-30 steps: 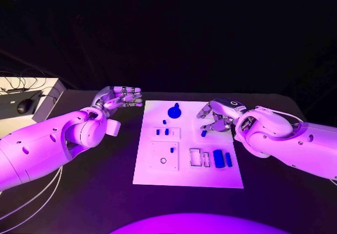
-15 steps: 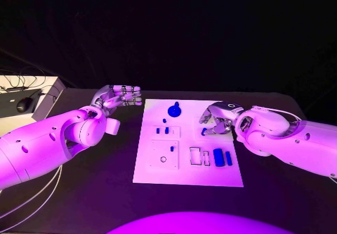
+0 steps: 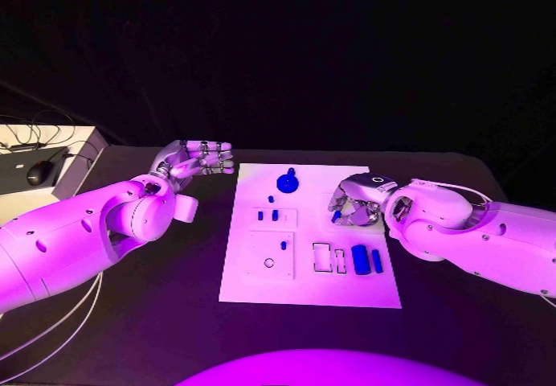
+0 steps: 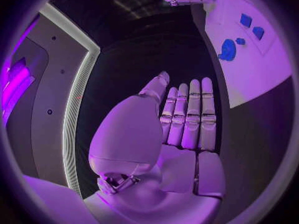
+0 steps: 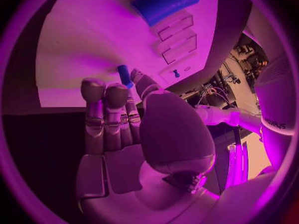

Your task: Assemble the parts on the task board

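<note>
The white task board [image 3: 257, 285] lies mid-table and also shows in the wrist views [image 4: 261, 69] [image 5: 87, 45]. My right hand [image 3: 357, 199] hovers over the board's right edge and reaches for a small blue part [image 3: 336, 215] [image 5: 123, 74] with thumb and finger. A round blue part [image 3: 288, 183] [image 4: 227, 50] sits at the board's far end. Two small blue pegs [image 3: 267, 215] stand in a plate below it. Two long blue parts [image 3: 367, 260] lie beside two empty slots [image 3: 329, 258]. My left hand [image 3: 197, 158] [image 4: 181, 119] stays left of the board, off it, holding nothing.
A white box [image 3: 58, 157] with a mouse [image 3: 39, 173] and cables stands at the table's far left corner. Black tabletop [image 3: 464, 322] surrounds the board on both sides and in front.
My right hand has drawn slightly nearer over the board's right edge, closing in on the small blue part. The left hand has not moved.
</note>
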